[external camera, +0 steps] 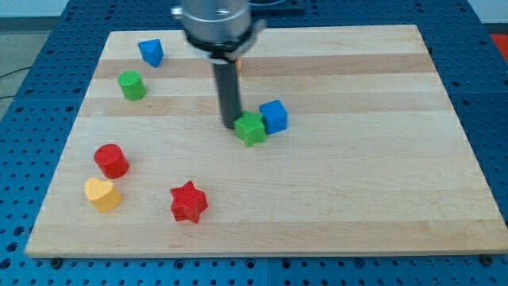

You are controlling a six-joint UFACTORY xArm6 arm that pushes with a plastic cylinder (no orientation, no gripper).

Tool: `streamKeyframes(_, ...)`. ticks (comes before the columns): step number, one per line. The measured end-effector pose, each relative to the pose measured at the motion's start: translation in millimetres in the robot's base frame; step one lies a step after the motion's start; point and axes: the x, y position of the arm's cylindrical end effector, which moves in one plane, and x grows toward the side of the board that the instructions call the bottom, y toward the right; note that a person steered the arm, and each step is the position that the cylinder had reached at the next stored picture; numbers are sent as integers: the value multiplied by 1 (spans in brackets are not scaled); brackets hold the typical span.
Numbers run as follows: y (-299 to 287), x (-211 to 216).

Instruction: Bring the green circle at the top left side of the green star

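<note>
The green circle is a short green cylinder at the upper left of the wooden board. The green star lies near the board's middle, touching a blue cube on its right. My tip is at the end of the dark rod, right against the green star's left side. The tip is far to the right of the green circle.
A blue block sits at the view's top left. A red cylinder, a yellow heart and a red star lie at the lower left. Something orange peeks from behind the rod.
</note>
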Motion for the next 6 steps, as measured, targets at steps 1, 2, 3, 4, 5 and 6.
streamKeyframes(1, -66, -11)
streamKeyframes(2, -145, -13)
streamKeyframes(3, -220, -63)
streamKeyframes(4, -228, -104)
streamKeyframes(5, -117, -84)
streamKeyframes(6, -2, -44)
